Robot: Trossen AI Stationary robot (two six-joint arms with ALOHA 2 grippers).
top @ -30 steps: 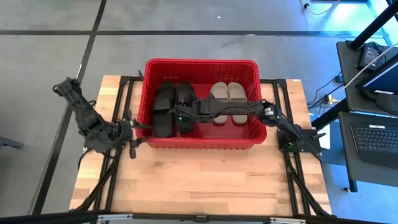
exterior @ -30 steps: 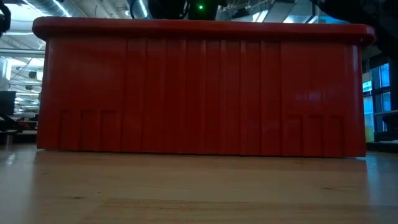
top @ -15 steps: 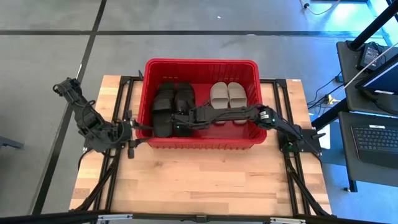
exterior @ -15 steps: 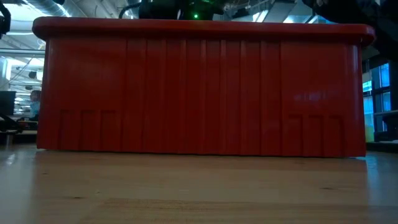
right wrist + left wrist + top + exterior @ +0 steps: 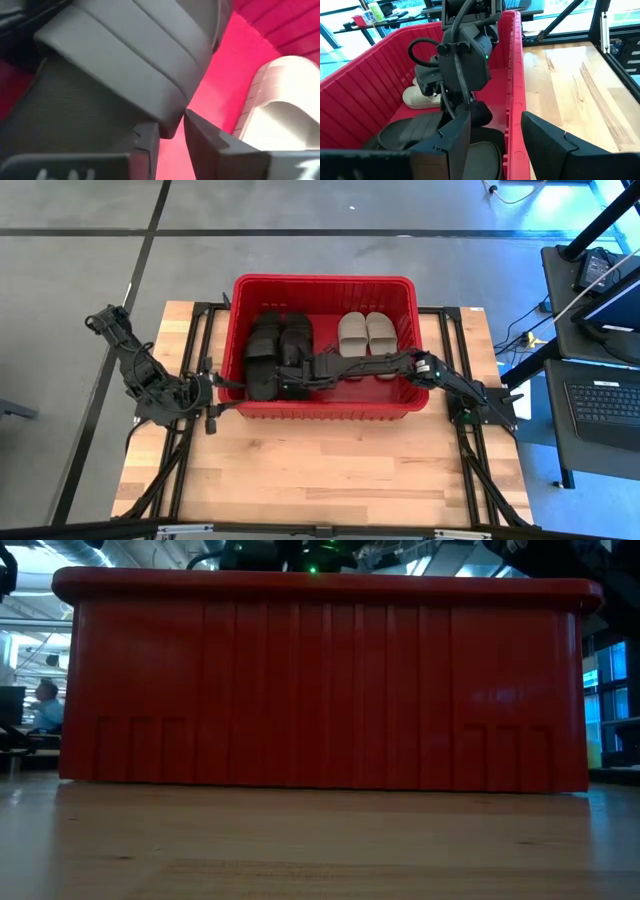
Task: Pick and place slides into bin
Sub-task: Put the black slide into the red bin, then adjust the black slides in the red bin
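The red bin (image 5: pixel 320 281) stands on the far half of the wooden table. It also shows in the low view (image 5: pixel 320 680). Inside it, black slides (image 5: pixel 265 350) lie at the left and two beige slides (image 5: pixel 366 332) at the right. My right gripper (image 5: pixel 289 377) reaches into the bin from the right, low over the black slides, and is opening at a black slide (image 5: pixel 125 60). My left gripper (image 5: pixel 213 388) is open and empty at the bin's near left corner. Its fingers stand on either side of the bin's near rim (image 5: pixel 514 100). My right gripper parts its two fingers at the lower edge of the black slide's ribbed strap (image 5: pixel 167 119). The fingers come from the table's right, slanting down. The slide is low in the bin beside the other black slides (image 5: pixel 420 132). I cannot tell whether it rests on them.
The bin's walls stand all around my right gripper. A beige slide (image 5: pixel 280 100) lies close beside it. Bare wooden table (image 5: pixel 320 470) lies near of the bin. Desks with a laptop (image 5: pixel 605 400) stand beyond the table's right edge. A person (image 5: pixel 45 705) sits far off in the room.
My right gripper has gone down into the bin and a little toward its near wall, carrying the black slide lower among the other black slides.
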